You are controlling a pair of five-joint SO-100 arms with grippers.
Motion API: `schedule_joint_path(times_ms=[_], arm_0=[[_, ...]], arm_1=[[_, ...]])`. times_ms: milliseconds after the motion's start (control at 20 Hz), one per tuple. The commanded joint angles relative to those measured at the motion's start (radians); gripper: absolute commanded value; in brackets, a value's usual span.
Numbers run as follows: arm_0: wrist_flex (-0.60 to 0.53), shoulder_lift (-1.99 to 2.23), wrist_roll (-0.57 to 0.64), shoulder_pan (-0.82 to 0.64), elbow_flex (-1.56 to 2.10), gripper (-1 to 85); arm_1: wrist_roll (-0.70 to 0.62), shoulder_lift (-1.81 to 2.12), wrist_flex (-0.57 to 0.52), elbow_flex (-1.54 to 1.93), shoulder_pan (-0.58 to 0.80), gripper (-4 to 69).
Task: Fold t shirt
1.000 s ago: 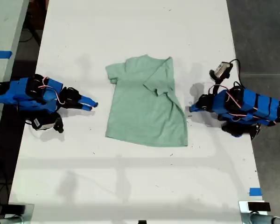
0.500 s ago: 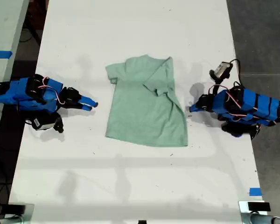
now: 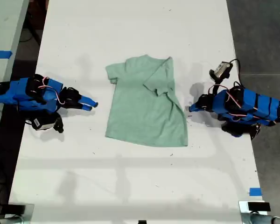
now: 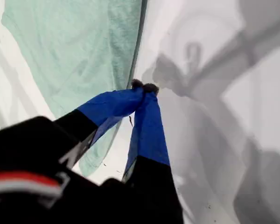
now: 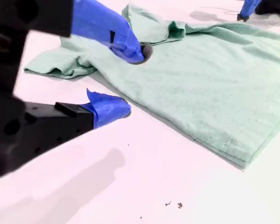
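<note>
- T-shirt (image 3: 144, 109), pale mint green, lies near the middle of the white tabletop (image 3: 130, 37), neck toward the exterior view's top and hem toward its bottom.
- One sleeve (image 3: 159, 79), on the exterior view's right, is already turned in over the chest. The opposite sleeve (image 3: 112, 72) is spread flat, and the body below shows no fold.
- My first hand (image 3: 92, 105), at the exterior view's left, is clenched on nothing. Its tips meet just off the shirt's side edge and rest on or just above bare tabletop.
- My second hand (image 3: 191, 108), at the exterior view's right, is released. In its wrist view one finger sits over the cloth and the other is low beside the shirt's edge, with nothing gripped.
- Change over the last second: none of note. Both arms hold their places and the cloth has not shifted.
- Judgement: the task is early, with one sleeve fold done. The second hand appears placed to close on the near side edge, and the pause suggests a grasp is about to be made rather than a fold under way.
</note>
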Motion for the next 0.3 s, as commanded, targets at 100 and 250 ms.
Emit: schedule_joint_path(times_ms=[100,250], arm_0=[[0.0,0.006,0.003,-0.003,-0.003,15.1],[0.0,0.006,0.003,-0.003,-0.003,15.1]], arm_1=[[-0.014,0.008,-0.026,0.052,0.008,-1.0],[-0.009,0.008,-0.026,0.052,0.008,-1.0]])
